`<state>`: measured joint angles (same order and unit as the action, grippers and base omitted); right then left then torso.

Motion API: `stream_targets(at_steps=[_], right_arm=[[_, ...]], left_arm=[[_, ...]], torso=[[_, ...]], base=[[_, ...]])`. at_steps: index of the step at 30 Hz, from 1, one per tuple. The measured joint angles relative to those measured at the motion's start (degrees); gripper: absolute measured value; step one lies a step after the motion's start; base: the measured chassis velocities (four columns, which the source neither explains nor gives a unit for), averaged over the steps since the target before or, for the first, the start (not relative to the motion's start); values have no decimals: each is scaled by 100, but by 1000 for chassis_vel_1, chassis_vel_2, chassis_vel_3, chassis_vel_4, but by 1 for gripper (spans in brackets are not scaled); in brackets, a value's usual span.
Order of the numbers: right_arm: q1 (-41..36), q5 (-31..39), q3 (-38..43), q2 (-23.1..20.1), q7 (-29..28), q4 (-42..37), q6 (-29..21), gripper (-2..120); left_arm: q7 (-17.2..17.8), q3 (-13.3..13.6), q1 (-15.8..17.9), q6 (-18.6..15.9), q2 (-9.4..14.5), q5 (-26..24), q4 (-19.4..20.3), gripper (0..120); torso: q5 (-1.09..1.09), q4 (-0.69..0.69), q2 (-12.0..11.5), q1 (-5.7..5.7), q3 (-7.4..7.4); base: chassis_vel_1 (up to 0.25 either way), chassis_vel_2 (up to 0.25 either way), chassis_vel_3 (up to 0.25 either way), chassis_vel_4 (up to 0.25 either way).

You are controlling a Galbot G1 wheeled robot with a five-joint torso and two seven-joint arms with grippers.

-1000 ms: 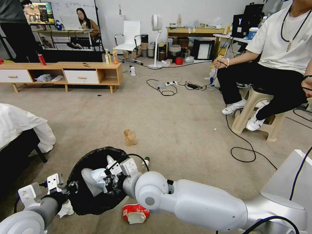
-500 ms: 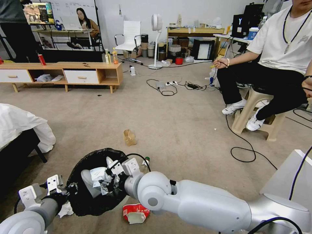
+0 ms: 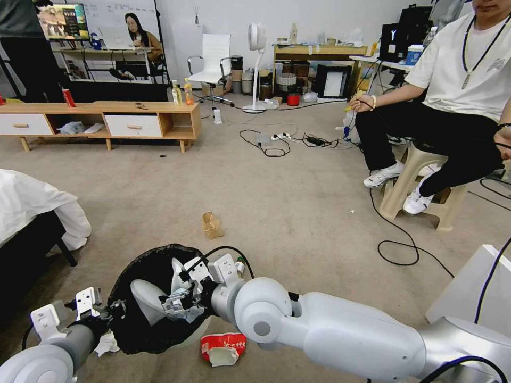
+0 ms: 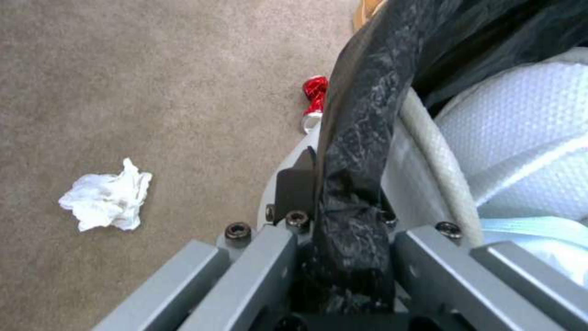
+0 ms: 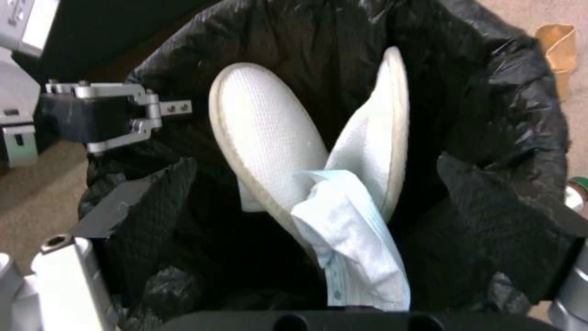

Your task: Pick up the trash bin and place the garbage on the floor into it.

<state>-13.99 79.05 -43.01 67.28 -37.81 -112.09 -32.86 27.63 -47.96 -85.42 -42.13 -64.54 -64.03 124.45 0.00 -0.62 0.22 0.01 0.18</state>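
Clamping the bag-draped rim of the trash bin (image 3: 154,298), the left end effector (image 4: 343,239) has its fingers closed on crinkled black plastic and the bin wall beneath, so the bin hangs held at the robot's lower left, just above the floor (image 3: 298,213). That rim is probably the sound place to grip — the liner alone is thin, slick film that would likely slide or tear, while the wall under it looks stiff. The bin itself seems light.

Over the bin mouth sits the right end effector (image 5: 330,276), fingers spread wide apart with nothing between them. Below it a pale blue-white tissue (image 5: 352,234) lies draped against two curved, pale grey flaps (image 5: 269,138) with a fine dimpled texture; the tissue is soft and limp and nearly weightless.

Other garbage waits on the short-pile carpet:
- a crushed red-and-white wrapper (image 3: 223,348) just beside the bin, papery and springy
- a crumpled white tissue (image 4: 107,195) near the left end effector
- a tan paper bag (image 3: 212,224) standing apart, creased, easy to pinch at its top edge
- a green-capped bottle (image 3: 240,263) — smooth, rounded, liable to roll.
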Motion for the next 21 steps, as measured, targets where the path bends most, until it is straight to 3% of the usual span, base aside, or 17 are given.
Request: stream_targets(at_steps=[13, 21], right_arm=[[-49, -4, 388, 16, 45, -92, 198, 100], [-190, -58, 877, -319, 232, -371, 349, 100]], left_arm=[[5, -16, 34, 0, 18, -1, -86, 2], [6, -23, 116, 0, 35, -17, -173, 2]], torso=[[0, 0, 0, 0, 0], [0, 0, 0, 0, 0]], base=[[0, 0, 0, 0], [0, 0, 0, 0]])
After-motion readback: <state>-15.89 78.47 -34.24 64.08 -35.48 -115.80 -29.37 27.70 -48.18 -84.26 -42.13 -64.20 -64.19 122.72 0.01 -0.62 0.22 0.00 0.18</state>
